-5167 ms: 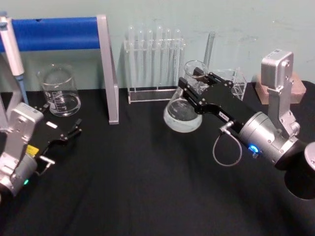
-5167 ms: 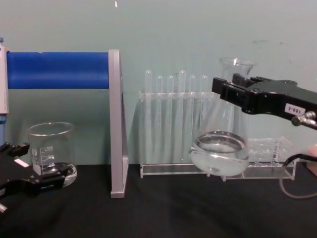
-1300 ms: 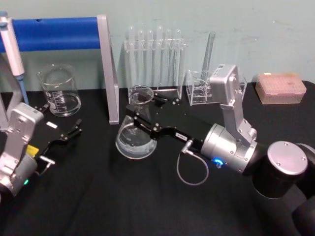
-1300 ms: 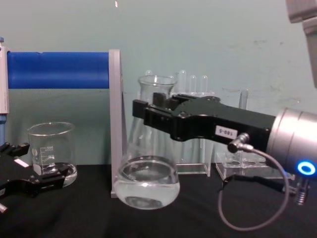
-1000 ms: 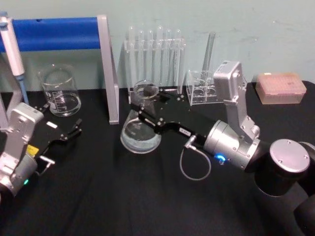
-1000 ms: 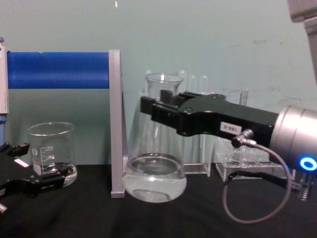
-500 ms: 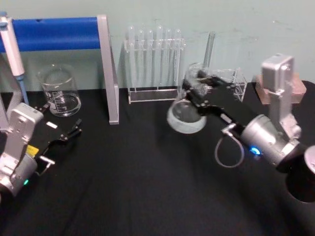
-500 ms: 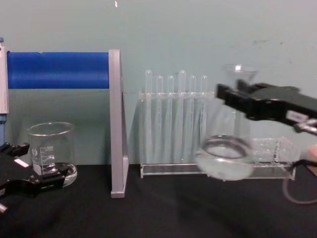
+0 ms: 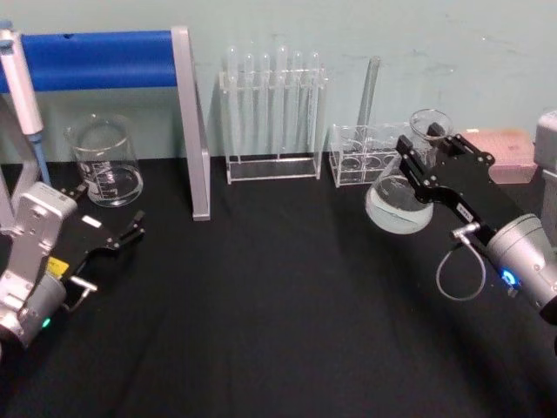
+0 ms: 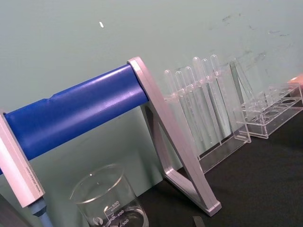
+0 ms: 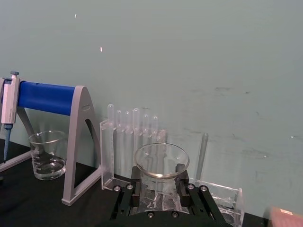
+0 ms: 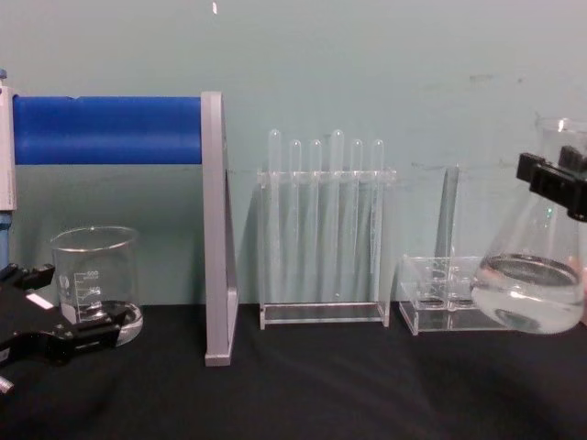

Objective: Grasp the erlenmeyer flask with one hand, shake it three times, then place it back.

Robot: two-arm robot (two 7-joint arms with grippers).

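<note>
The erlenmeyer flask (image 9: 399, 205) is clear glass with clear liquid in its wide base, and it leans slightly. My right gripper (image 9: 425, 157) is shut on its neck and holds it a little above the black table at the right. From the chest, the flask (image 12: 532, 280) hangs at the right edge with the right gripper (image 12: 558, 186) around its neck. The right wrist view looks down on the flask's flared rim (image 11: 162, 161) between the black fingers (image 11: 127, 195). My left gripper (image 9: 132, 228) rests open at the left near the beaker, also visible low in the chest view (image 12: 55, 307).
A graduated beaker (image 9: 106, 165) stands at the back left under a blue-barred pipette stand (image 9: 96, 57). A test tube rack (image 9: 274, 113) and a small acrylic rack (image 9: 359, 162) line the back wall. A pink box (image 9: 505, 144) sits behind the right arm.
The right gripper has swung the flask from near the pipette stand's post across to the far right, past the test tube rack. The left arm has not moved.
</note>
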